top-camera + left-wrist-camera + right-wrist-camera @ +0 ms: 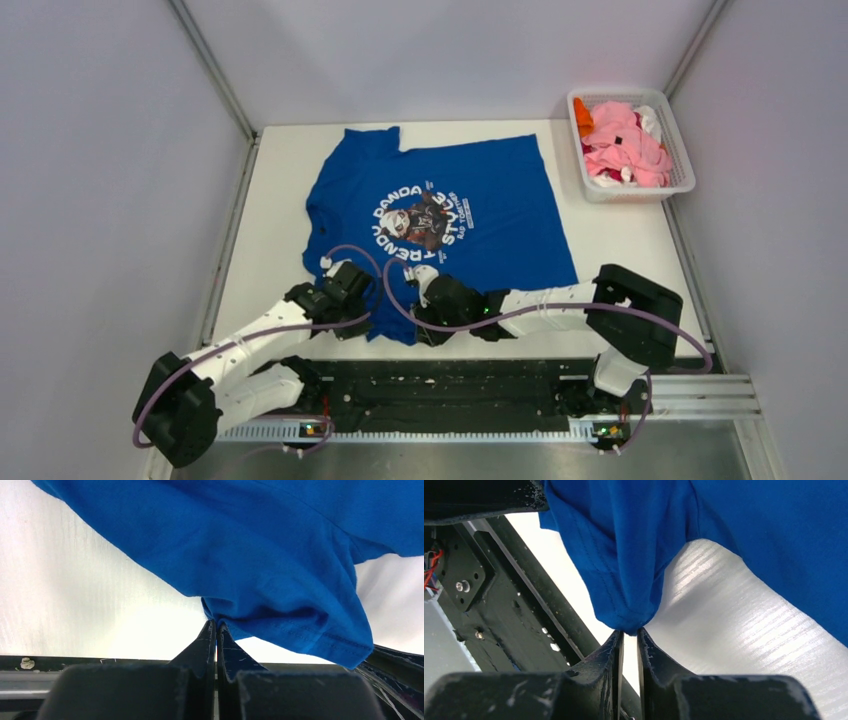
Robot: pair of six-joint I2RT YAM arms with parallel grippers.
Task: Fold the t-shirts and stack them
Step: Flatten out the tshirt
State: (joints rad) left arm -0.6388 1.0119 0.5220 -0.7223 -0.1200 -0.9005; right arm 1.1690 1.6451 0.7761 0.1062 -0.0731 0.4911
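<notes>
The royal blue t-shirt (470, 215) with the white round panda print lies spread on the white table, its near edge bunched between my two grippers. My left gripper (363, 305) is shut on a fold of the blue shirt's near edge; in the left wrist view the jaws (216, 626) meet on the blue cloth (280, 580), which is lifted a little off the table. My right gripper (421, 310) is shut on another fold of the same edge; in the right wrist view its tips (629, 631) pinch the hanging blue cloth (624, 570).
A white lattice basket (640, 193) stands at the back right, holding pink (625, 148), orange (583, 117), white and red shirts. A black rail (450, 385) with the arm bases runs along the near table edge. Grey walls close in the table.
</notes>
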